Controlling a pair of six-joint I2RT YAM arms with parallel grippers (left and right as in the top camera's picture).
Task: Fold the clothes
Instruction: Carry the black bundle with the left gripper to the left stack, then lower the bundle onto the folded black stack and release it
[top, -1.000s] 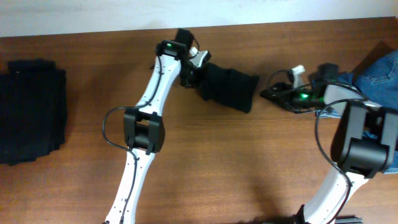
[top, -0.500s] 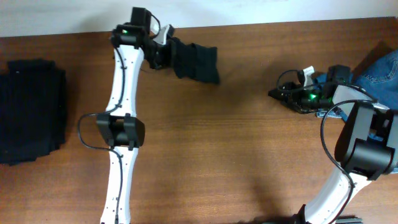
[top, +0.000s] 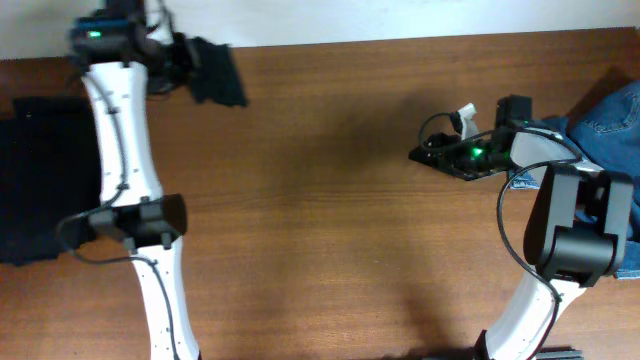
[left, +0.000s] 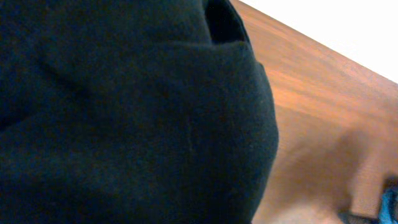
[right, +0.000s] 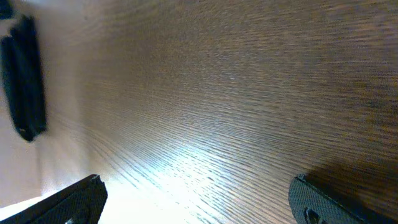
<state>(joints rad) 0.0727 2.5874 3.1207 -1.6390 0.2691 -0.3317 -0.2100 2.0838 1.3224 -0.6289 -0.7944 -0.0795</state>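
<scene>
Left gripper (top: 183, 64): pinched on a folded black garment (top: 215, 72), by the look of it. Cloth fills the left wrist view and hides the fingers, so the grip is read from overhead only. Garment hangs near the far left corner of the table (top: 320, 250), up and to the right of the black stack (top: 40, 180), not over it yet.

Step in hand, as I judge: set the folded piece on the stack. To do it well:
- carry it across until it sits squarely above the stack, edges in line with those beneath
- come down low before letting go, so the fold does not spring open
- lay the free end first, then release and lift straight up, so the fingers do not drag the top layer

Right gripper (top: 425, 155): fingers (right: 68, 199) spread, nothing between them, low over bare wood, near the jeans (top: 610, 115). Best held away from the left side. Jeans look like the next piece.
</scene>
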